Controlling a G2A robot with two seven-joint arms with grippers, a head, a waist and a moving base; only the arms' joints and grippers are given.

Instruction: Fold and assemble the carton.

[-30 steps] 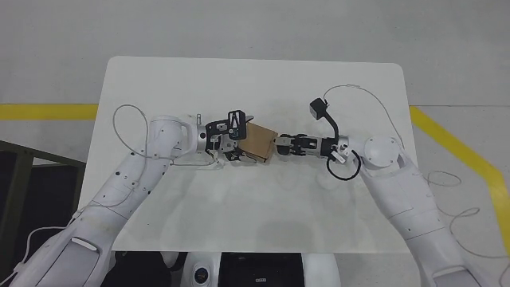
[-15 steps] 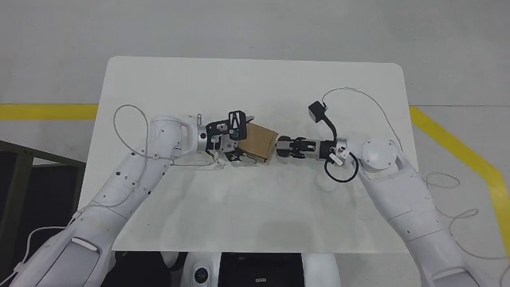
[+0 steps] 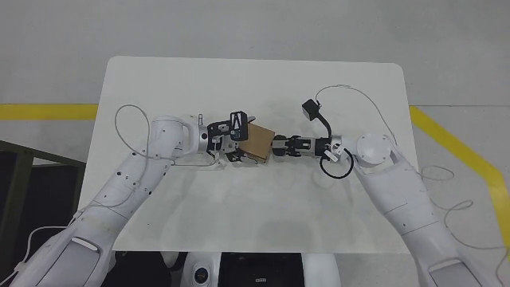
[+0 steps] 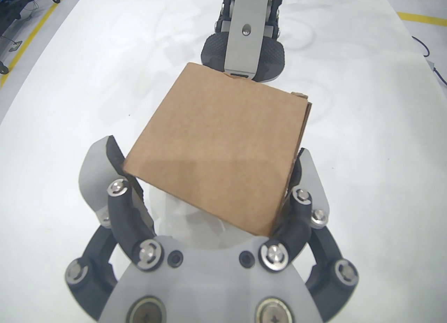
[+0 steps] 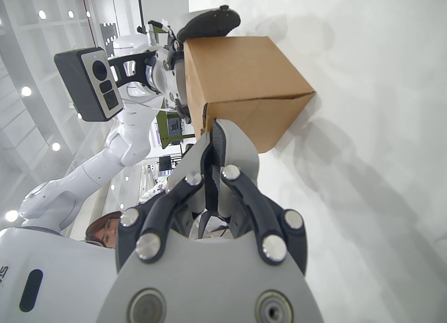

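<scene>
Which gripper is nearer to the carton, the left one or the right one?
Left. The left gripper has the carton between its fingers, one on each side. The right gripper, fingers shut, meets the carton only with its tips at the opposite end.

carton (image 3: 258,143) hemmed by left pincer (image 3: 238,141) and right pincer (image 3: 275,147), end to end — open table (image 3: 239,207) on other sides

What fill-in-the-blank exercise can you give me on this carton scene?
1. The ___ jaws stand open around the carton.
2. The right jaws, tip at the carton's far edge, are ___.
3. The table under the carton is ___.
Missing words: left; shut; white.
</scene>
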